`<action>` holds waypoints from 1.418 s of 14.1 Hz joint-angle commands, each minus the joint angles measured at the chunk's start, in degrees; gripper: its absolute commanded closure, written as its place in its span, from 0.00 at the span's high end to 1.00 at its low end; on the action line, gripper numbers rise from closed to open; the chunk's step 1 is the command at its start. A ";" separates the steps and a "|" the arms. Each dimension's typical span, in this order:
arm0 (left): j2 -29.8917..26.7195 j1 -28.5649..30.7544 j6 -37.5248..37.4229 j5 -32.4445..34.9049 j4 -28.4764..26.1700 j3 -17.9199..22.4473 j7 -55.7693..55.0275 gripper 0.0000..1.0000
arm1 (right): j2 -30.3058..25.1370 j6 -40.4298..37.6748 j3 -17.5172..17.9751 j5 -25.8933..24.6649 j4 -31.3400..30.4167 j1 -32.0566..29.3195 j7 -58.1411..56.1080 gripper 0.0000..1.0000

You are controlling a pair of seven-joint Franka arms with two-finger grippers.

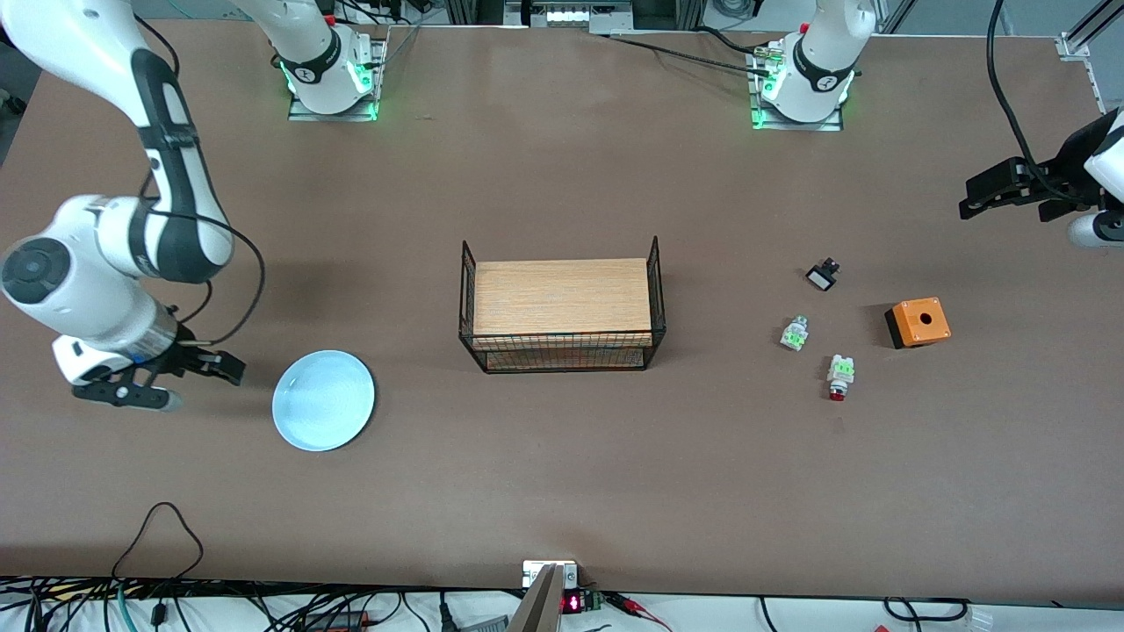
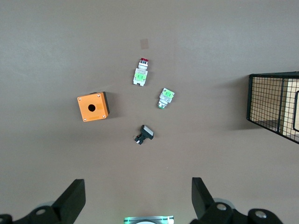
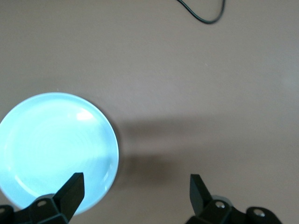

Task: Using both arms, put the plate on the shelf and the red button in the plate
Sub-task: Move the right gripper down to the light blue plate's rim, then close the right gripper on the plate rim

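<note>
Both grippers released, nothing held.
We read no labels; right gripper (image 1: 180, 379) hangs beside the plate (image 1: 323, 400), left gripper (image 1: 988, 195) above bare table near the red button (image 1: 840, 377).

No legible text, labels or brands — red display digits (image 1: 572, 603) unreadable

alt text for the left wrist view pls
The open left pincer hangs over bare table near four small parts: the red button, a similar green-clipped part, an orange box and a black part. A wire basket stands at the edge.
</note>
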 commanded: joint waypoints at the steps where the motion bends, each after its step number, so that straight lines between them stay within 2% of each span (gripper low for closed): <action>1: 0.00 0.06 0.24 0.93 0.38 -0.47 -0.55 1.00 | 4.00 6.42 1.61 0.68 0.41 0.38 -0.16 1.00; 6: 0.00 0.06 0.15 0.93 0.30 -0.39 -0.55 1.00 | 10.95 15.13 2.67 0.42 1.11 0.56 -0.78 1.00; 11: 0.09 0.06 0.24 1.02 0.38 -0.39 -0.55 1.00 | 13.24 19.96 2.94 0.76 1.02 -0.15 -0.43 1.00; 14: 0.09 -0.02 0.24 1.02 0.29 -0.39 -0.55 1.00 | 13.68 20.51 2.94 0.86 0.93 -0.32 -0.34 0.91; 16: 0.09 -0.02 0.24 1.02 0.29 -0.47 -0.55 1.00 | 13.77 20.51 2.94 0.86 0.93 -0.32 -0.34 0.80; 20: 0.09 -0.11 0.24 1.02 0.29 -0.47 -0.55 1.00 | 15.87 22.08 2.94 0.86 1.02 -0.24 -0.07 0.77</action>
